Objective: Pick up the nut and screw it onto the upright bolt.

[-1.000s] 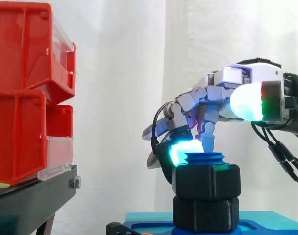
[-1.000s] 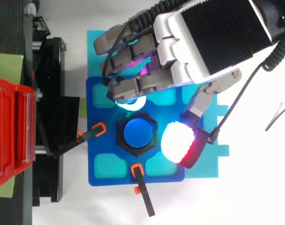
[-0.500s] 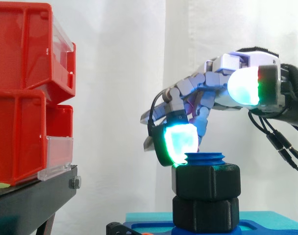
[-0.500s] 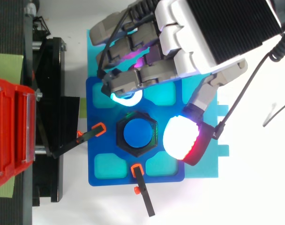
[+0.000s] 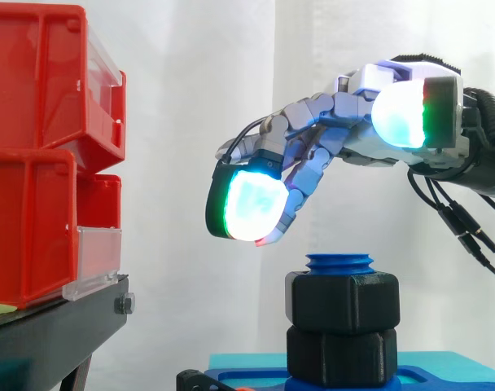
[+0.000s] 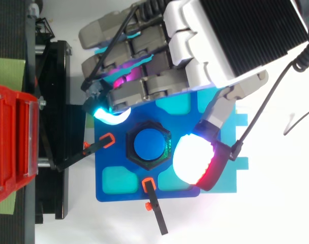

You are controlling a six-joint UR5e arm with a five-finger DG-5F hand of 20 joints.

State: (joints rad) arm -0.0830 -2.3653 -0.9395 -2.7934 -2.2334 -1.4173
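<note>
Black hexagonal nut [image 5: 343,303] sits on upright blue bolt [image 5: 339,263], with the thread tip showing above it and black hex block [image 5: 341,356] beneath. Hand [image 5: 329,122] hangs above, fingers loosely extended, holding nothing.

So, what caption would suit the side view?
Robot hand hovers open above the black nut sitting on the upright blue bolt.
</note>
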